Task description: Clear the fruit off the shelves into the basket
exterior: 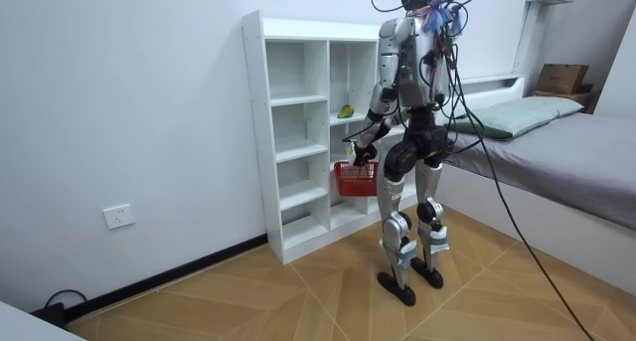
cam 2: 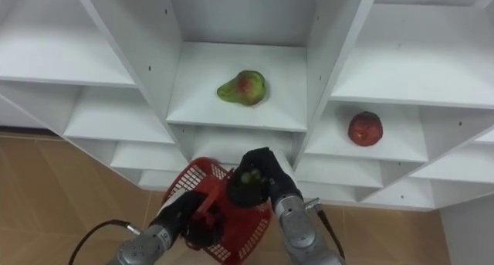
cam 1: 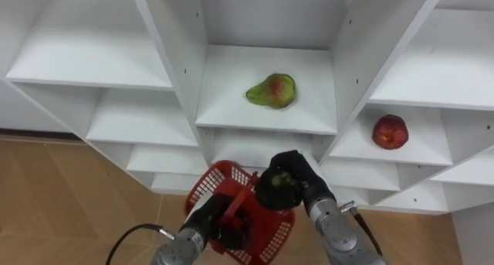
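A red plastic basket (cam 1: 207, 186) hangs low in front of the white closet (cam 1: 181, 64). My left hand (cam 1: 214, 225) is shut on its handle. Just over the basket's right side, my right hand (cam 1: 299, 178) is curled round a small green fruit (cam 1: 282, 180). On the middle shelf lies a green pear with a red blush (cam 1: 272, 91). A red peach-like fruit (cam 1: 390, 131) sits on the lower shelf to the right. In the room view I stand upright facing the closet, with the basket (exterior: 355, 179) at hip height.
Upright closet panels (cam 1: 359, 56) separate the shelf bays. The left bays (cam 1: 93, 49) hold nothing. Wooden floor (cam 1: 69, 195) lies below; a bed (exterior: 556, 142) stands behind me at the room view's right.
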You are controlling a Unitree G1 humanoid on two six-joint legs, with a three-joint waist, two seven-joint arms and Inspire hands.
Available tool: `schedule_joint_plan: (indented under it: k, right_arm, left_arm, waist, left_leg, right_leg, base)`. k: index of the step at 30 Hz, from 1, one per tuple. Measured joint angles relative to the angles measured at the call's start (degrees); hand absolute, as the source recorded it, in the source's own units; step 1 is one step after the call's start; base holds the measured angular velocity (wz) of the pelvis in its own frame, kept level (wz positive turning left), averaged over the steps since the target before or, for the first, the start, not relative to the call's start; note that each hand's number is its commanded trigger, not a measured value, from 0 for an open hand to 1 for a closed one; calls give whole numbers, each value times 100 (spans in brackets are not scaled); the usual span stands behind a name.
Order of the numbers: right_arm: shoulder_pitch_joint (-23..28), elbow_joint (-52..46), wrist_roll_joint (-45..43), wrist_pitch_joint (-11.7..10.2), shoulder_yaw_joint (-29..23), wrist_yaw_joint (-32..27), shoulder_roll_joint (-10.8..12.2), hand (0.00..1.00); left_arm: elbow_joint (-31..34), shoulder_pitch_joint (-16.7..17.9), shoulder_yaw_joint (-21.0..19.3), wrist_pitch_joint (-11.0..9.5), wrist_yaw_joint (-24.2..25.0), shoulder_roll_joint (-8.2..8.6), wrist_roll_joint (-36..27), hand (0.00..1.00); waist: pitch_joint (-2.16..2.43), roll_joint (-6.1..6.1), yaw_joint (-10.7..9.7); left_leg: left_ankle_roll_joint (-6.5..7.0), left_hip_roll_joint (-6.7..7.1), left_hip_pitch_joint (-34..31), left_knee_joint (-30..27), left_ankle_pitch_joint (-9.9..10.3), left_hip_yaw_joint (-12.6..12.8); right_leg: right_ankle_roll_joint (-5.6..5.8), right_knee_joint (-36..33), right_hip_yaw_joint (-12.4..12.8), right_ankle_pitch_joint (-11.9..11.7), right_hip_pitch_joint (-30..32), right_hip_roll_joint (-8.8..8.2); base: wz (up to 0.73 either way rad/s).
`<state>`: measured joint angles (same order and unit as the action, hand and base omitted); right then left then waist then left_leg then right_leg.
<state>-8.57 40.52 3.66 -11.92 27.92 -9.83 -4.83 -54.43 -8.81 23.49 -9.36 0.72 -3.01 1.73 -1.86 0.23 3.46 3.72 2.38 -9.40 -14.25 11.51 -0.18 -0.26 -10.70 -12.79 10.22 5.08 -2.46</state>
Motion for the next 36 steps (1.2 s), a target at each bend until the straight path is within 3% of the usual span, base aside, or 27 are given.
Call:
schedule_joint_plan:
  k: [7,11,21,22,23,24,25,36]
  right_arm:
    - [13,161,279,0,3,35,0,100]
    - [6,253,620,-2,4,79,1,100]
    - [13,379,765,4,8,132,-1,98]
    - [13,380,766,4,8,132,-2,79]
    - [13,380,766,4,8,132,-2,38]
    - [13,380,766,4,8,132,-2,15]
    - [13,381,766,4,8,132,-2,0]
    - [18,622,730,17,7,133,-4,0]
  left_arm:
    - [162,3,-2,-1,0,75,-3,100]
    - [229,-1,35,-62,-5,105,-441,100]
    - [231,-1,150,-62,21,85,-674,100]
    - [231,-1,150,-62,22,84,-674,100]
    - [231,-1,150,-62,24,82,-675,100]
    - [231,0,150,-62,25,82,-675,100]
    - [231,0,150,-62,27,81,-675,100]
    - [229,0,149,-61,77,33,-748,100]
  waist:
    - [-6,2,1]
    - [-5,2,4]
    - [1,11,9]
    - [2,14,9]
    - [4,17,9]
    - [5,19,10]
    - [6,21,10]
    - [35,111,11]
  left_leg:
    - [0,-1,-9,-1,0,11]
    - [0,0,-3,-1,0,9]
    - [0,-2,-3,-6,0,12]
    - [0,-2,0,-6,0,13]
    - [0,-2,2,-7,0,14]
    - [0,-2,3,-7,0,14]
    - [0,-2,4,-8,0,14]
    - [-2,-15,21,-11,-1,82]
  right_leg:
    - [0,-2,15,0,7,0]
    - [0,-3,18,0,5,1]
    - [0,-3,21,0,4,2]
    - [0,-3,22,0,2,2]
    - [0,-3,23,0,0,2]
    - [0,-3,24,0,0,2]
    - [0,-3,24,0,-1,2]
    - [0,-3,55,0,-6,9]
  base:
    - [0]
    - [0]
    - [0]
    - [0]
    - [0]
    - [0]
    - [0]
    - [-2]
